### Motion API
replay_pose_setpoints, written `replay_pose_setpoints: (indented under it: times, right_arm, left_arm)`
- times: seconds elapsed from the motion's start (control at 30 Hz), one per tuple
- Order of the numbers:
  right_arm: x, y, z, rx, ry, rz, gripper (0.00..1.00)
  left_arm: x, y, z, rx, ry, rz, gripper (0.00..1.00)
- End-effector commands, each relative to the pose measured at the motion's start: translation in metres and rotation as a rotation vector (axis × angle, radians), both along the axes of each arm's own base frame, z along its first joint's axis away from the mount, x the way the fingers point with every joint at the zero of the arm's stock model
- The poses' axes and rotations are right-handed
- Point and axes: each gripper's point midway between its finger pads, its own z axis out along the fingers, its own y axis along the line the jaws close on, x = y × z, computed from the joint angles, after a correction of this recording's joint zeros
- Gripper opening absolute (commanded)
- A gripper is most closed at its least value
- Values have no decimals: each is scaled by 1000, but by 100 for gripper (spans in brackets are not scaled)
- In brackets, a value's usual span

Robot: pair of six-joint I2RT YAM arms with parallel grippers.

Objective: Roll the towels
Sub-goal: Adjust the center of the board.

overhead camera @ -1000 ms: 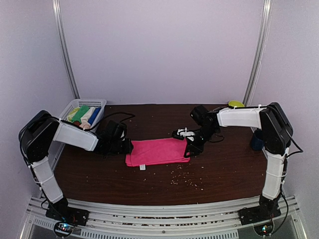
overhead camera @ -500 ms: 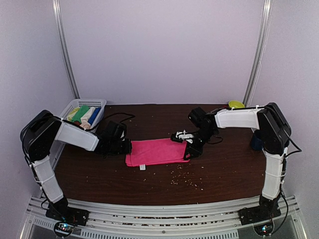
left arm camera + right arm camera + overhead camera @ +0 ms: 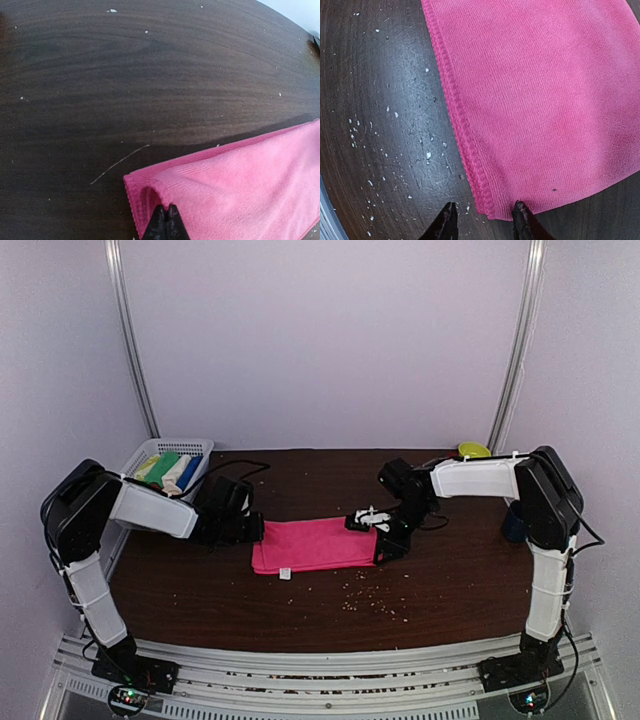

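Dark wood table [image 3: 450, 590]: hot pink cloth towel [image 3: 315, 545] lies flat mid-table, unrolled, long axis left-right; rolled green, blue, cream towels [image 3: 168, 472] sit in the white mesh basket [image 3: 195, 445] back-left. Left gripper [image 3: 167, 222] is closed on a fold at its left end. The right gripper [image 3: 485, 220] is half open astride the right hem, holding nothing.

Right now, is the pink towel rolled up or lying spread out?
Spread out, not rolled: the pink towel lies flat on the table; only one corner is puckered, pinched by the shut left gripper.
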Motion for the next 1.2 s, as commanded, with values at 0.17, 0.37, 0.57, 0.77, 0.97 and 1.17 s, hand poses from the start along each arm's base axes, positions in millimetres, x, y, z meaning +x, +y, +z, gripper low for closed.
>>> replay_pose_setpoints:
  times: [0.17, 0.37, 0.57, 0.77, 0.97, 1.17]
  right_arm:
    - [-1, -3, -9, -40, 0, 20, 39]
    - [-1, -3, -8, -39, 2, 26, 39]
    - [-7, 8, 16, 32, 32, 53, 41]
    - [18, 16, 50, 112, -3, -43, 45]
    - [71, 20, 64, 197, -24, -219, 46]
    - [110, 34, 64, 294, -13, -304, 44]
  left_arm:
    - [16, 6, 0, 56, -2, 23, 0]
    - [12, 15, -15, 90, 44, 34, 10]
    - [11, 16, 4, 71, 18, 38, 37]
    - [4, 20, 37, 26, -36, 45, 64]
    - [-18, -9, 51, -5, -52, -28, 62]
    - [-40, -72, 41, -46, -20, -178, 35]
